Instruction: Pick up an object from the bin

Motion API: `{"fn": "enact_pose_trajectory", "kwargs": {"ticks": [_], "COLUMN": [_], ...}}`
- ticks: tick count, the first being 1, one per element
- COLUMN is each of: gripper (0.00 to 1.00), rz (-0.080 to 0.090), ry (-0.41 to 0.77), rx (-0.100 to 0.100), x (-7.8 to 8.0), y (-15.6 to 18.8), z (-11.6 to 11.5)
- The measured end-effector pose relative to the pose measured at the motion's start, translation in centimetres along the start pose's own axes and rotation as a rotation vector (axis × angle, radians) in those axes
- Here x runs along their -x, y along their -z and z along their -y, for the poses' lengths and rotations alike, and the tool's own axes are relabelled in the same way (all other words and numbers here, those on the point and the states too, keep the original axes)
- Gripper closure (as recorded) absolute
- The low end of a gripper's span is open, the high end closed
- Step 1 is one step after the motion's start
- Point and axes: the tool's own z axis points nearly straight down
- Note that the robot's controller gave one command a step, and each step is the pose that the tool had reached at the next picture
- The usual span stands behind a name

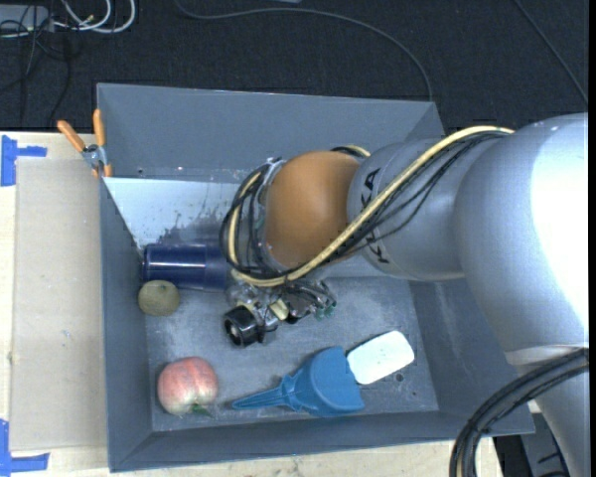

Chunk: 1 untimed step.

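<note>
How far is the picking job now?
Done: the gripper is down in the grey metal bin, beside the dark blue cylinder. In hand: positioning; no thing looks lifted. Left: grasping and lifting; the olive round fruit, pink apple and blue plastic funnel lie on the floor.

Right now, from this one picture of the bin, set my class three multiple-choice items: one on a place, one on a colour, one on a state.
1. Where is the hand? A over the middle of the bin; B outside it; C in its near left corner.
2. What colour is the funnel? A red; B blue; C yellow.
3. The pink fruit is: A cut in half; B stacked on the funnel; C whole, on the floor.
Answers: 1 A, it hangs among the things mid-bin; 2 B, its cone and spout are plainly blue; 3 C, it lies round and uncut by the front wall.
</note>
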Motion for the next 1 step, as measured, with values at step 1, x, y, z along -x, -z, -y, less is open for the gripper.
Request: {"fn": "enact_pose_trajectory", "kwargs": {"ticks": [1], "gripper": [1.00], "rz": [-0.005], "ry": [0.008], "rx": [0.001], "x": [-0.13], "y": [0.14], "z": [-0.07]}}
